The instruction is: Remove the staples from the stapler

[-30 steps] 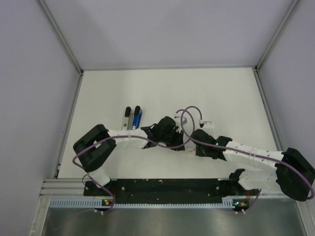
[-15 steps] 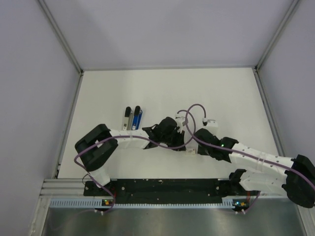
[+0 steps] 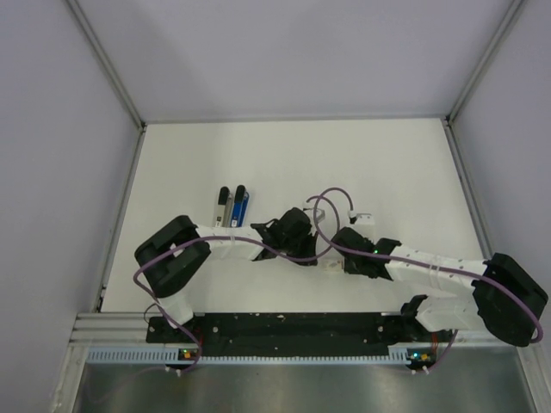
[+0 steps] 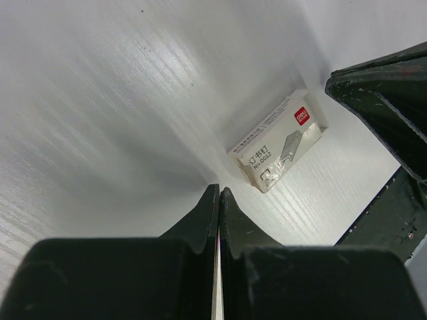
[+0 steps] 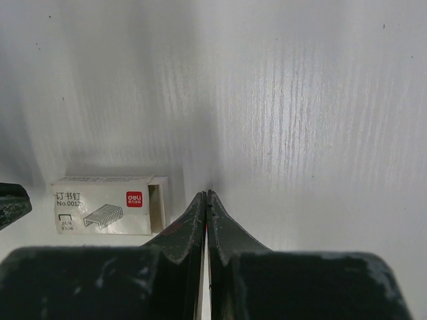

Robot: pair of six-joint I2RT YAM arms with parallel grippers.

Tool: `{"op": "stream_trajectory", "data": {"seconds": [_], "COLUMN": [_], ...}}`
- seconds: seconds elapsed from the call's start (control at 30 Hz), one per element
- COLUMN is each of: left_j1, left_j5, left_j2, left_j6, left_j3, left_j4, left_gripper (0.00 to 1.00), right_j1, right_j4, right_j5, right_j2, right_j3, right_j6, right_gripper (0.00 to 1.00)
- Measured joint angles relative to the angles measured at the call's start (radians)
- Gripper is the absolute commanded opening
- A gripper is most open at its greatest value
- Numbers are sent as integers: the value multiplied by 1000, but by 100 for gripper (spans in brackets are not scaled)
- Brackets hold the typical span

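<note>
The stapler point(image 3: 240, 206) lies on the white table point(image 3: 387, 163) at about 10 o'clock from both grippers, blue and black, with a grey-and-black bar point(image 3: 221, 207) just beside it. No arm touches it. The staples themselves are too small to make out.

The left gripper point(image 4: 218, 193) has its fingers pressed together, with only a hairline between them. The right gripper point(image 5: 205, 195) is likewise closed, its tips low over bare table. A small staple box point(image 5: 107, 206), its drawer slid slightly out, sits between the two, at 9 o'clock from the right tips and 3 o'clock from the left tips.
</note>
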Motion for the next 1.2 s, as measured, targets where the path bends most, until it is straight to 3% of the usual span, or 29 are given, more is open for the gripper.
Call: {"op": "stream_trajectory", "data": {"seconds": [1.2], "left_j1": [-20], "left_j5": [41], "left_j2": [92], "left_j6": [-37], "left_j3": [63], "left_j4": [19], "left_gripper": [1], "right_j1": [-6], "right_j4": [103], "right_j5": [-82], "right_j2": [59], "right_j3": [4], "right_j6": [-31], "right_gripper": [2]}}
